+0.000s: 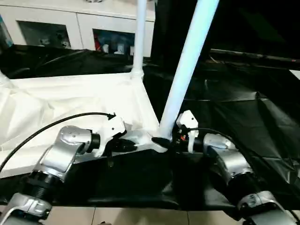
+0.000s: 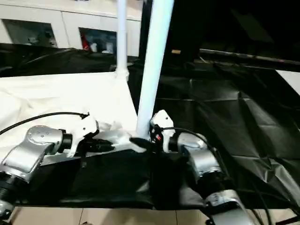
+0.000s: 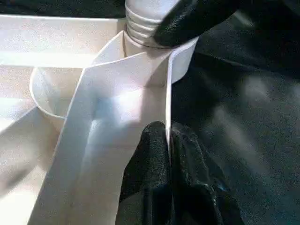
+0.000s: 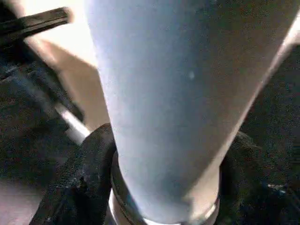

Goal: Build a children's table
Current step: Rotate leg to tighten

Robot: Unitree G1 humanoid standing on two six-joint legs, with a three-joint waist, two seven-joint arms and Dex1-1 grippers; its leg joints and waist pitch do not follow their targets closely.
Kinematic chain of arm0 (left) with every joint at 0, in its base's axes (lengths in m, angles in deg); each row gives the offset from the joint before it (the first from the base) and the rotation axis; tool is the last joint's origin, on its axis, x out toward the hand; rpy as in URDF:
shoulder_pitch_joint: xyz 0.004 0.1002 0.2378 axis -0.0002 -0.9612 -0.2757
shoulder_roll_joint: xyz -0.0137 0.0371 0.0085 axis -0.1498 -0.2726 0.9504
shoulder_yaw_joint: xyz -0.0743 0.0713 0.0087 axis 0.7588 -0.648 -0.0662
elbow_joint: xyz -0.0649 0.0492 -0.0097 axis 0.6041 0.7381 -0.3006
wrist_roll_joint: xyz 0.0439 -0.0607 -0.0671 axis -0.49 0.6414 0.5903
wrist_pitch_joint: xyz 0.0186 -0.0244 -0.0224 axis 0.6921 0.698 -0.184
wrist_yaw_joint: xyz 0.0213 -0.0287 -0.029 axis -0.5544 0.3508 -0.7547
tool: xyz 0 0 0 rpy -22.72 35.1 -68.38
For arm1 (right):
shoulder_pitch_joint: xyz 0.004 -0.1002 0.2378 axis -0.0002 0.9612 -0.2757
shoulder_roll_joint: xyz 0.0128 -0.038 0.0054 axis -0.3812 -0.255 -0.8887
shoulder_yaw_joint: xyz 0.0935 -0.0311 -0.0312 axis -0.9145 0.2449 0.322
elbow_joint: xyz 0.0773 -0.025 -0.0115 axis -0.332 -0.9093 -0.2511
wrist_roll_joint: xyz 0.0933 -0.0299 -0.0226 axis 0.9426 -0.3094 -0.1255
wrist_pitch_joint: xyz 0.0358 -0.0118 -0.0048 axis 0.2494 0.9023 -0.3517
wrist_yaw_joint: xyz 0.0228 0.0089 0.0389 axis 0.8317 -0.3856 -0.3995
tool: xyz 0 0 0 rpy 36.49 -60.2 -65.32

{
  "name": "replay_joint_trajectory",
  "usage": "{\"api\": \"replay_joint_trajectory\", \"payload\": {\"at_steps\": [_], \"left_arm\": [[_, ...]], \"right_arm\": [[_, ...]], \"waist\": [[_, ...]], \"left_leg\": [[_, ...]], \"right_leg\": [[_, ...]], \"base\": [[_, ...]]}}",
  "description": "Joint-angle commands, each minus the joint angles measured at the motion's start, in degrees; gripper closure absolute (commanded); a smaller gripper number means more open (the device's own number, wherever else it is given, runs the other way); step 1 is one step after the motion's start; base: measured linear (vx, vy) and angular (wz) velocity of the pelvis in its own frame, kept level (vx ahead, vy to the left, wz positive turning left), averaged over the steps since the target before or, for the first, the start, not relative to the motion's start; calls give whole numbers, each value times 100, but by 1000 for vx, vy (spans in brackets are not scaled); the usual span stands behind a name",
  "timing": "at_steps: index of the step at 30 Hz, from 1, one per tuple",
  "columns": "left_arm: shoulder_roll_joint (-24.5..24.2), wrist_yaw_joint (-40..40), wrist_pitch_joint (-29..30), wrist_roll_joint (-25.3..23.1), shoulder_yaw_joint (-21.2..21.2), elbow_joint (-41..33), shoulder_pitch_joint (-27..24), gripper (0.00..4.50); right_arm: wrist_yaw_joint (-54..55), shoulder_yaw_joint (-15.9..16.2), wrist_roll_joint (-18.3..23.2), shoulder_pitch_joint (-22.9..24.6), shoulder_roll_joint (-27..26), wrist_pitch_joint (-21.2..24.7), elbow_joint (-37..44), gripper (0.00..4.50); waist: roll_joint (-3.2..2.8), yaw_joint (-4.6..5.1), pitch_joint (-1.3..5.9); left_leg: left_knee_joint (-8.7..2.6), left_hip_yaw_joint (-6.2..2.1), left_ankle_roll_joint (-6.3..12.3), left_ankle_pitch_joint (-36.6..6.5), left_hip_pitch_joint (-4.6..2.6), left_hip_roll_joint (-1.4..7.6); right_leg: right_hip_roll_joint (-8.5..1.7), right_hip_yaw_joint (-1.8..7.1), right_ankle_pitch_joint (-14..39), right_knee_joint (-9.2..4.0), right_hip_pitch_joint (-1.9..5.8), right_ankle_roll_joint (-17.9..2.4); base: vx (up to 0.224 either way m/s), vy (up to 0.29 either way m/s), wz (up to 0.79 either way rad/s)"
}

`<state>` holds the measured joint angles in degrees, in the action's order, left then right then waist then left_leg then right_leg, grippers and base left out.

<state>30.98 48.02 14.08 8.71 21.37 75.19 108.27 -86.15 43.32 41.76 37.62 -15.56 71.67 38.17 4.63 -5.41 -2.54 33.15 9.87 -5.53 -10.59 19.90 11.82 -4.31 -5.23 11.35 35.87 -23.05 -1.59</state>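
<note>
The children's table top [image 1: 93,103] lies upside down on the black-covered work table, white, with its ribbed side up. One white leg [image 1: 139,37] stands upright in the far corner socket. A second leg [image 1: 187,61] rises, tilted, from the near corner socket. My right gripper [image 1: 164,140] has a black finger [image 4: 89,178] on each side of this leg's base, pressed against it. My left gripper [image 1: 133,145] is shut on the top's thin rim [image 3: 168,93] just beside that corner. The leg's threaded end [image 3: 143,23] sits in the socket.
A white glass-door cabinet [image 1: 70,23] stands behind the work table. Wrinkled black cover [image 1: 243,122] stretches to the right. The work table's front edge and floor tiles [image 1: 140,218] are just below my forearms. A black cable [image 1: 42,129] arcs over the left arm.
</note>
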Motion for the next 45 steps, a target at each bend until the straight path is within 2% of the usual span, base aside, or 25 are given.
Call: {"api": "replay_joint_trajectory", "payload": {"at_steps": [1, 3, 4, 5, 6, 8, 9, 10, 11, 13, 14, 15, 16, 18, 19, 21, 26, 29, 33, 34, 36, 38, 43, 44, 45], "left_arm": [[471, -836, 115, -86, 5, 379, 164, 450], [709, -1277, 225, -198, 30, 557, 308, 450], [973, -1630, 343, -260, 37, 703, 449, 450], [1143, -1828, 419, -287, 38, 786, 535, 450], [1274, -1944, 416, -317, -8, 843, 591, 450], [1457, -2082, 374, -397, -112, 921, 665, 450], [1538, -2099, 322, -453, -194, 968, 699, 450], [1576, -2094, 286, -488, -243, 993, 716, 450], [1612, -2085, 235, -542, -277, 1041, 737, 450], [1629, -2075, 199, -575, -288, 1077, 750, 450], [1596, -2033, 126, -588, -264, 1105, 751, 450], [1596, -2033, 126, -588, -264, 1105, 751, 450], [1505, -1936, 24, -558, -198, 1082, 721, 450], [1374, -1827, -52, -505, -140, 1037, 670, 450], [1367, -1817, -58, -502, -138, 1034, 667, 450], [1191, -1616, -114, -422, -88, 974, 590, 450], [695, -945, -552, -231, 74, 809, 370, 450], [434, -444, -760, -58, 87, 624, 229, 450], [85, 372, -548, 298, 1, 97, -10, 450], [40, 451, -539, 327, -23, 49, -34, 450], [-62, 766, -412, 491, -63, -186, -148, 450], [-111, 955, -348, 567, -95, -336, -223, 450], [-89, 953, -325, 590, -112, -409, -245, 450], [-88, 954, -317, 590, -108, -416, -246, 450], [-88, 955, -314, 590, -106, -418, -245, 450]], "right_arm": [[1003, -158, -246, -68, -197, 131, -405, 181], [1570, -224, -316, -111, -368, 223, -549, 181], [2126, -262, -399, -169, -542, 304, -681, 181], [2466, -281, -450, -209, -652, 356, -762, 181], [2684, -270, -498, -252, -737, 380, -833, 181], [2902, -244, -542, -321, -872, 393, -943, 181], [2872, -199, -552, -360, -937, 360, -1006, 181], [2818, -167, -553, -382, -970, 331, -1040, 181], [2839, -147, -599, -417, -998, 267, -1103, 181], [2867, -144, -634, -441, -1011, 214, -1146, 181], [2734, -273, -505, -463, -1029, 95, -1146, 181], [2734, -273, -505, -463, -1029, 95, -1146, 147], [2450, -430, -265, -459, -1011, 12, -1045, 147], [2103, -447, -127, -436, -894, -57, -898, 107], [2082, -445, -123, -434, -885, -58, -889, 102], [1552, -380, -7, -393, -681, -27, -679, 95], [-381, 145, 220, 5, 141, 201, 361, 52], [-999, 332, 122, 165, 552, 136, 665, 52], [-1275, 248, 157, 168, 748, 151, 738, 52], [-1309, 253, 174, 164, 770, 179, 756, 52], [-1434, 293, 211, 156, 815, 282, 812, 52], [-1503, 332, 221, 154, 843, 348, 856, 52], [-1637, 412, 148, 121, 808, 392, 786, 52], [-1653, 429, 122, 112, 793, 385, 754, 77], [-1656, 433, 115, 109, 789, 383, 746, 77]], "waist": [[30, 3, 259], [37, 3, 275], [16, 7, 270], [20, 11, 269], [23, 0, 278], [29, -14, 294], [-29, -24, 299], [5, -21, 306], [-33, -34, 308], [-10, -30, 301], [-17, -39, 305], [-18, -37, 300], [-23, -39, 300], [-18, -44, 311], [-15, -42, 309], [-8, -38, 311], [15, -33, 302], [-6, -13, 293], [-14, 14, 297], [-10, 8, 301], [-31, -12, 304], [-17, -36, 306], [-7, -104, 287], [-10, -101, 286], [-9, -102, 286]], "left_leg": [[-402, -22, 7, -1093, -11, 156], [-395, -33, -34, -1120, -16, 164], [-401, -29, -33, -1106, -10, 159], [-400, -20, -64, -1118, -39, 161], [-393, -21, -68, -1135, -46, 151], [-389, -22, -26, -1074, 2, 150], [-388, -24, -21, -1049, 0, 146], [-386, -18, 18, -1003, 15, 142], [-386, -19, 41, -990, 21, 137], [-387, -14, 60, -1017, 25, 137], [-386, -14, 60, -1070, 24, 138], [-388, -16, 55, -1107, 20, 139], [-394, -21, 52, -1143, 19, 144], [-392, -25, 89, -1122, 28, 152], [-394, -27, 103, -1097, 40, 149], [-383, -21, 154, -1074, 45, 148], [-372, -24, 327, -968, 78, 145], [-380, -35, 321, -1029, 70, 158], [-390, -34, 289, -1009, 49, 176], [-381, -20, 289, -961, 20, 186], [-377, -9, 319, -855, 4, 184], [-375, -2, 348, -744, 4, 193], [-385, 1, 265, -887, 8, 178], [-390, -5, 237, -936, 8, 179], [-392, -8, 211, -954, 4, 180]], "right_leg": [[-435, 350, 1994, -533, 258, -679], [-455, 345, 2100, -538, 258, -619], [-444, 351, 2050, -537, 248, -603], [-434, 354, 2011, -542, 220, -593], [-434, 349, 2008, -538, 223, -584], [-443, 347, 1833, -522, 255, -519], [-443, 351, 1732, -513, 255, -522], [-429, 346, 1578, -507, 266, -524], [-434, 348, 1503, -500, 274, -539], [-429, 343, 1516, -514, 274, -534], [-441, 344, 1605, -524, 274, -510], [-441, 343, 1675, -530, 269, -504], [-440, 340, 1740, -534, 267, -497], [-440, 341, 1650, -521, 275, -515], [-439, 339, 1607, -518, 282, -527], [-437, 337, 1523, -514, 298, -571], [-430, 333, 1524, -521, 331, -559], [-434, 326, 1737, -542, 312, -560], [-430, 335, 1605, -510, 287, -758], [-421, 341, 1443, -496, 268, -859], [-412, 347, 1149, -459, 271, -978], [-410, 345, 826, -415, 285, -1089], [-429, 348, 1163, -457, 297, -957], [-430, 345, 1279, -469, 296, -904], [-431, 344, 1362, -476, 291, -863]], "base": [[0, 0, 0], [0, 0, 0], [0, 0, 0], [0, 0, 0], [0, 0, 0], [0, 0, 0], [0, 0, 0], [0, 0, 0], [0, 0, 0], [0, 0, 0], [0, 0, 0], [0, 0, 0], [0, 0, 0], [0, 0, 0], [0, 0, 0], [0, 0, 0], [0, 0, 0], [0, 0, 0], [0, 0, 0], [0, 0, 0], [0, 0, 0], [0, 0, 0], [0, 0, 0], [0, 0, 0], [0, 0, 0]]}}
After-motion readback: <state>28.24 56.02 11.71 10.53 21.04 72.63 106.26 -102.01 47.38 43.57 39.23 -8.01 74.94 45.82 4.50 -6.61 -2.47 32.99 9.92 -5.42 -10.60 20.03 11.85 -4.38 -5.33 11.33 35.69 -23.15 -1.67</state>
